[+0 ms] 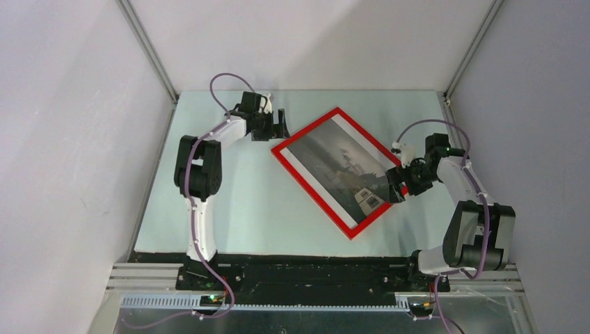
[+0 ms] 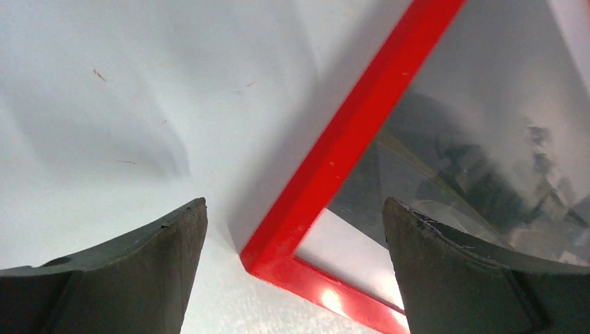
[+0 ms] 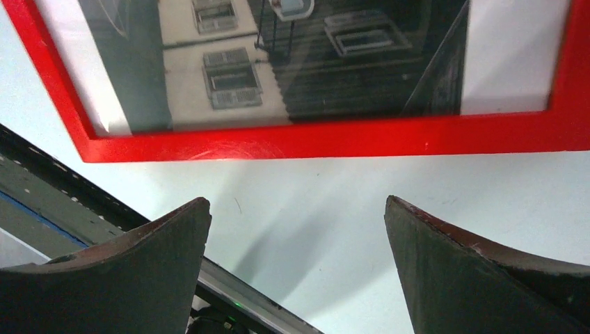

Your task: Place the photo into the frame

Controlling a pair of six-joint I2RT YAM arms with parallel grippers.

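Note:
The red frame [image 1: 312,193] lies front up and turned at an angle on the table, right of the middle. Inside it shows the photo [image 1: 334,163], grey and misty, with white margins. My left gripper [image 1: 280,126] is open at the frame's far-left side. In the left wrist view a frame [image 2: 334,160] corner sits between the fingers of the left gripper [image 2: 293,203], and the photo [image 2: 487,139] runs under the right finger. My right gripper [image 1: 388,189] is open at the frame's right edge. In its wrist view the right gripper [image 3: 298,203] holds nothing, just short of the frame [image 3: 313,142] and photo [image 3: 278,62].
The pale table mat [image 1: 243,209] is closed in by white walls on three sides, with metal posts [image 1: 149,52] in the back corners. A black rail [image 1: 299,261] runs along the near edge, also seen as the rail [image 3: 42,167] left of my right gripper.

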